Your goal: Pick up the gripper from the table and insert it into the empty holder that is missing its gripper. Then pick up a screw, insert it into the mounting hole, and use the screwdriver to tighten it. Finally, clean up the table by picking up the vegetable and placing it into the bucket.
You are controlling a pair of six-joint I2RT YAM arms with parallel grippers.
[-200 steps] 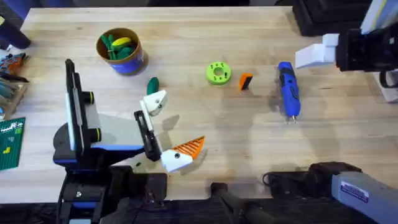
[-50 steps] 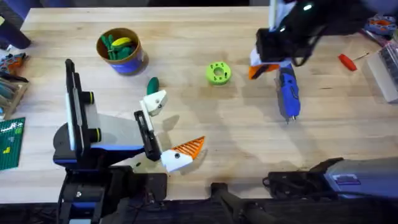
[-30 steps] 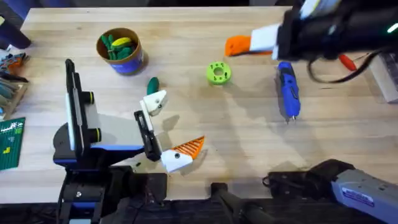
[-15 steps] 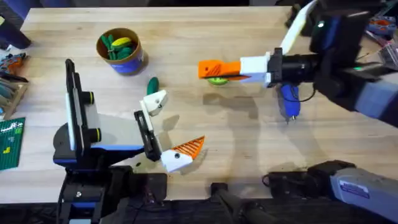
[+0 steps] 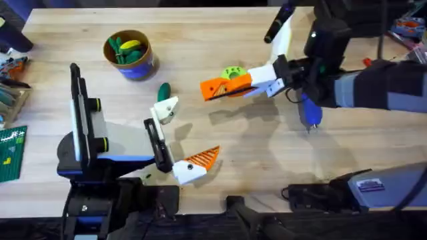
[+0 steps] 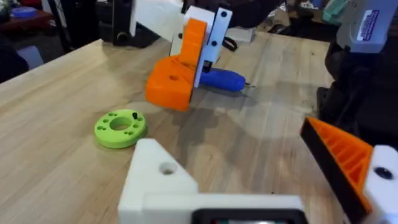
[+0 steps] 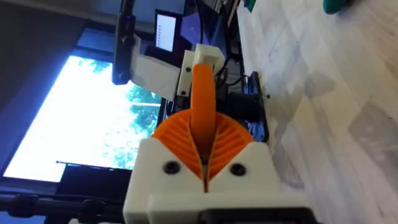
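My right gripper [image 5: 233, 84] is shut on the small orange gripper [image 5: 211, 89] and holds it in the air beside the lime-green disc [image 5: 233, 71]. In the right wrist view the orange gripper [image 7: 202, 93] stands up between my orange ribbed pads [image 7: 227, 142]. My left gripper [image 5: 179, 137] rests open. One side is the bare white holder [image 5: 167, 108], the other an orange ribbed finger [image 5: 202, 159]. The left wrist view shows the holder [image 6: 160, 180] close and the held gripper [image 6: 177, 78] farther off. The blue screwdriver [image 5: 309, 112] lies partly under the right arm. The dark green vegetable [image 5: 163, 90] lies near the holder. The bucket [image 5: 137, 65] stands at the back left.
The bucket holds several green and yellow toy pieces. A green board [image 5: 11, 155] and other clutter sit at the table's left edge. The lime-green disc [image 6: 120, 127] lies between the two grippers. Bare wood stretches across the table's middle and front right.
The right arm took the orange gripper up from beside the screwdriver, swung left with it over the green disc, and has come lower and nearer the left arm. The left arm has stayed still.
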